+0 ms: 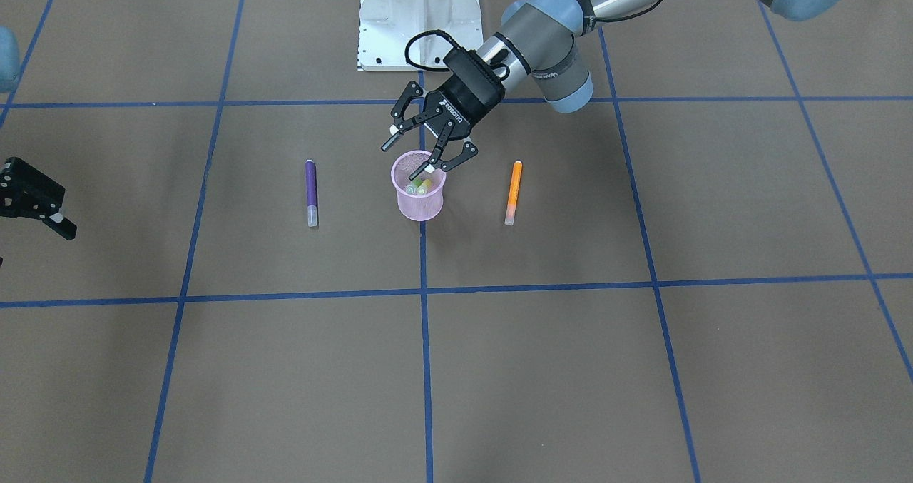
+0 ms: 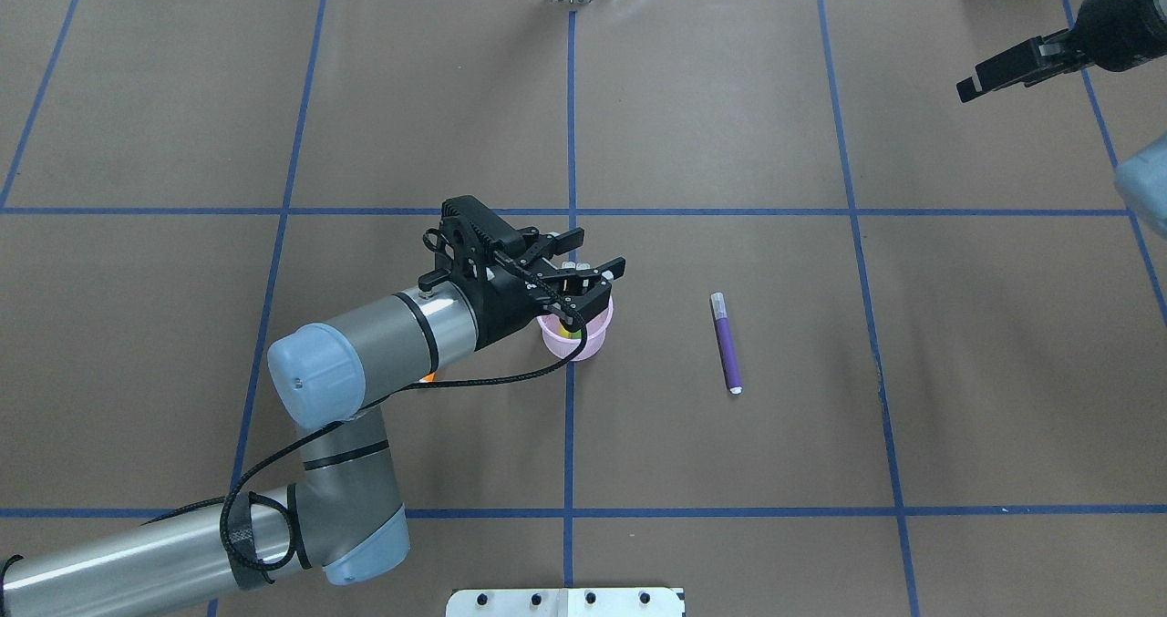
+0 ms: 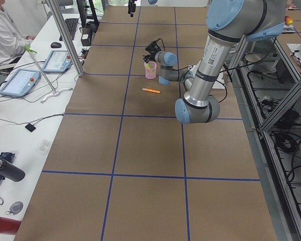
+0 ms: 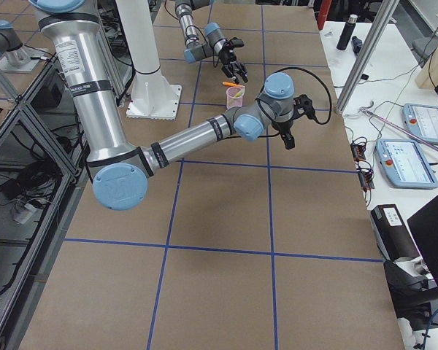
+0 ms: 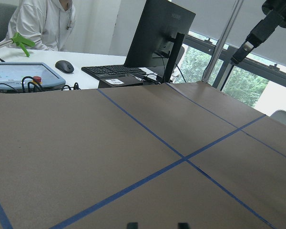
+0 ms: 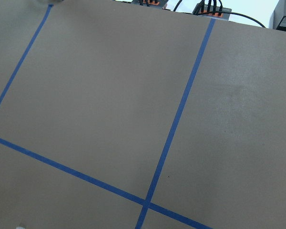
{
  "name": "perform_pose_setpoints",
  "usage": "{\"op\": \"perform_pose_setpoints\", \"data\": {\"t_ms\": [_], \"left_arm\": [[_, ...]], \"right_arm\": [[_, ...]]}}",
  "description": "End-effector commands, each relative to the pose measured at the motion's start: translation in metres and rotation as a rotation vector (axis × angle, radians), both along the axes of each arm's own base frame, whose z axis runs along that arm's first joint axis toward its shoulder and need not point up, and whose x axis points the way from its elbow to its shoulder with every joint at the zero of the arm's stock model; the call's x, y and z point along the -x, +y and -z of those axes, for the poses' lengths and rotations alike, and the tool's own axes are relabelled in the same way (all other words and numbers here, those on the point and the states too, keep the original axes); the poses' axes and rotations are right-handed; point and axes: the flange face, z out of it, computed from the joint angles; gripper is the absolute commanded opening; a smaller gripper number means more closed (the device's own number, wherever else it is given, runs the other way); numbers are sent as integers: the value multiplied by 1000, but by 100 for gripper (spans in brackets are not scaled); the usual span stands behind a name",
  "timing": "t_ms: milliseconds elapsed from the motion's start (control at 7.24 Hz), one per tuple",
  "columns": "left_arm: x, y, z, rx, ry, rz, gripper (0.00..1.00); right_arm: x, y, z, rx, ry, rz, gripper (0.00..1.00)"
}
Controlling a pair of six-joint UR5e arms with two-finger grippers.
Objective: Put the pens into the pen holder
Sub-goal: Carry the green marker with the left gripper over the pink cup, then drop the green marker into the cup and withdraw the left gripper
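The pink mesh pen holder (image 1: 419,201) stands upright at the table's middle; it also shows in the overhead view (image 2: 576,342). A green pen (image 1: 412,184) and a yellowish pen (image 1: 424,187) stand inside it. My left gripper (image 1: 411,156) is open and empty just above the cup's rim, also seen from overhead (image 2: 597,252). A purple pen (image 1: 311,192) lies flat on one side of the cup and an orange pen (image 1: 513,192) on the other. My right gripper (image 1: 36,199) hangs open and empty far off at the table's edge.
The white robot base (image 1: 419,19) stands behind the cup. In the overhead view my left forearm (image 2: 365,353) covers nearly all of the orange pen. Blue tape lines cross the brown table. An operator's desk with monitors lies beyond the far edge.
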Motion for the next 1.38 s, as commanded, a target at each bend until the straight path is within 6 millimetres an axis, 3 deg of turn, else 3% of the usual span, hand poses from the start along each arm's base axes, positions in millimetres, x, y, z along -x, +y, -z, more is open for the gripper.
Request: {"op": "perform_pose_setpoints", "data": {"t_ms": [0,138,276,553,691,829,967,1244], "left_arm": [[17,-2,4,12,11,8,100],[35,1,-8,40,-70,8,100],[69,1,-3,85,-195,-11,100],[167,-30,24,265,-474,-142,100],[224,-55,21,398,-545,-208,100],[278,-83,9,471,-598,-207,100],[314,-96,-18,413,-726,-224,100],[384,-123,-48,442,-852,-203,100]], "right_arm": [[0,1,3,3,-5,-5,100],[-1,2,4,16,-9,-16,100],[0,4,2,60,-20,-40,100],[12,8,1,116,-29,-61,100],[27,12,4,146,-26,-87,100],[45,19,11,181,-27,-121,100],[67,28,17,215,-32,-142,100],[133,59,33,254,-21,-203,100]]}}
